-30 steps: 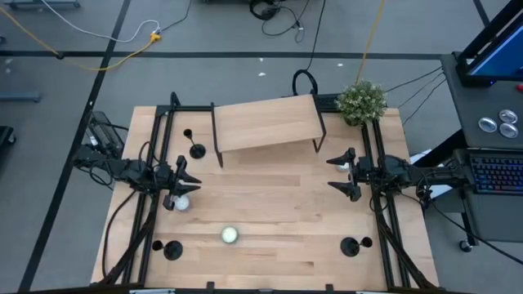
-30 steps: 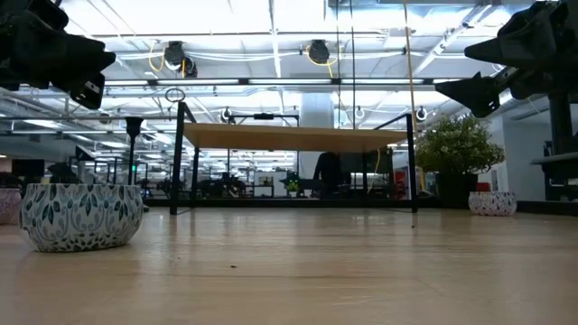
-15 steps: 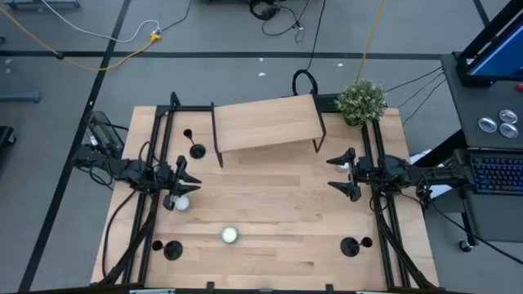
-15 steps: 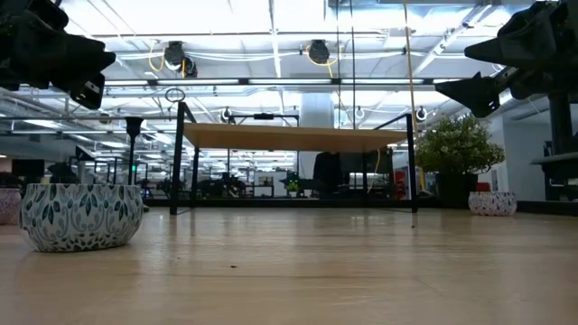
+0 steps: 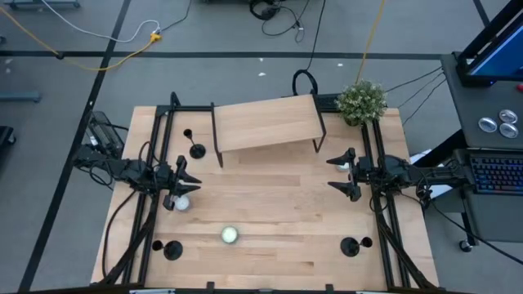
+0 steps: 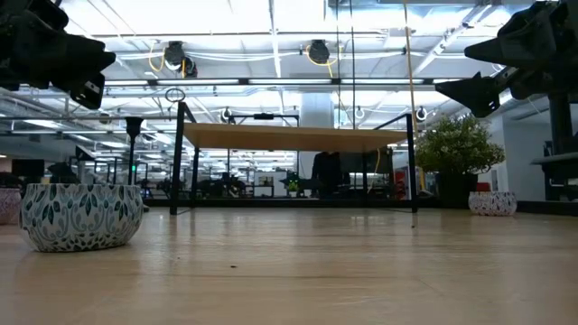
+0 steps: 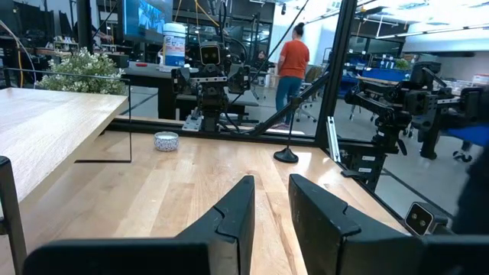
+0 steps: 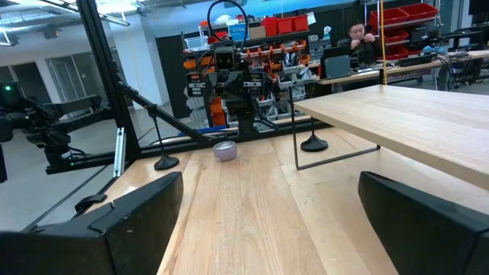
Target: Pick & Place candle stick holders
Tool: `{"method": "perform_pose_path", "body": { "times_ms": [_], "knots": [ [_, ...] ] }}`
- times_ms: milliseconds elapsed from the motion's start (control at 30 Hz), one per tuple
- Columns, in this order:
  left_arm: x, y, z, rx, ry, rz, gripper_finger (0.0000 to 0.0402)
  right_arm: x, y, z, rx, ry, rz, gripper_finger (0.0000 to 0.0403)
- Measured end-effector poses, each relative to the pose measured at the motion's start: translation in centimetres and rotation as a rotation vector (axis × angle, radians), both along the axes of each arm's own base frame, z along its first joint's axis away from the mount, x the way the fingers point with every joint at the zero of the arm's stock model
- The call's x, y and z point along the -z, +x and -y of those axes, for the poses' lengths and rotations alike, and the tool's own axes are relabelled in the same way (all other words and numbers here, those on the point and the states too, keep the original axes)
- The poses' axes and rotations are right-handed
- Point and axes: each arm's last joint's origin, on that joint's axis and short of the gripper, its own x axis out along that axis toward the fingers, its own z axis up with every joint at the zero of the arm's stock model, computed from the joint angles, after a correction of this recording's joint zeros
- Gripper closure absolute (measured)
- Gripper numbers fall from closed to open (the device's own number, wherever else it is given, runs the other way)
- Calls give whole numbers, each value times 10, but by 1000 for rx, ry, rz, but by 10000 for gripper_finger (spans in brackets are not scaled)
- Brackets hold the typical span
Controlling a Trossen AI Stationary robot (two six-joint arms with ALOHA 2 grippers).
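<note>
Three black candle stick holders stand on their round bases on the wooden table: one at the far left (image 5: pixel 197 150), one at the near left (image 5: pixel 172 249), one at the near right (image 5: pixel 350 245). My left gripper (image 5: pixel 183 180) hovers at the table's left side, open with a narrow gap, empty (image 7: pixel 270 210). My right gripper (image 5: pixel 343 174) hovers at the right side, wide open and empty (image 8: pixel 267 221). The right wrist view shows the two left holders (image 8: pixel 313 143) (image 8: pixel 166 162); the left wrist view shows the near right one (image 7: pixel 287 155).
A wooden shelf on thin black legs (image 5: pixel 265 122) stands at the far middle, a potted plant (image 5: pixel 361 100) at the far right corner. A tealight (image 5: pixel 182 202) lies close by my left gripper, another (image 5: pixel 230 235) near the front edge. People show in the room beyond.
</note>
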Motion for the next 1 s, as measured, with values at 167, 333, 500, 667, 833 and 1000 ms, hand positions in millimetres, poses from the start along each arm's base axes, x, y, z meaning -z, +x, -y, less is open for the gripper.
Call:
{"method": "perform_pose_path", "body": {
  "times_ms": [167, 333, 500, 667, 833, 1000],
  "knots": [
    [0, 0, 0, 0, 0, 0, 316, 0, 0, 0, 0, 0, 0, 14],
    [0, 0, 0, 0, 0, 0, 316, 0, 0, 0, 0, 0, 0, 14],
    [-1, 0, -1, -47, -7, 11, 316, 0, 0, 0, 0, 0, 0, 14],
    [-11, -1, -3, -70, -120, 108, 316, -1, 0, 0, 0, 1, 15, 14],
    [-31, -7, -8, -128, -377, 298, 316, -2, 0, 0, 3, 2, 24, 14],
    [-49, -12, -12, -238, -337, 320, 316, -2, 0, 0, 4, 2, 24, 14]
  ]
}}
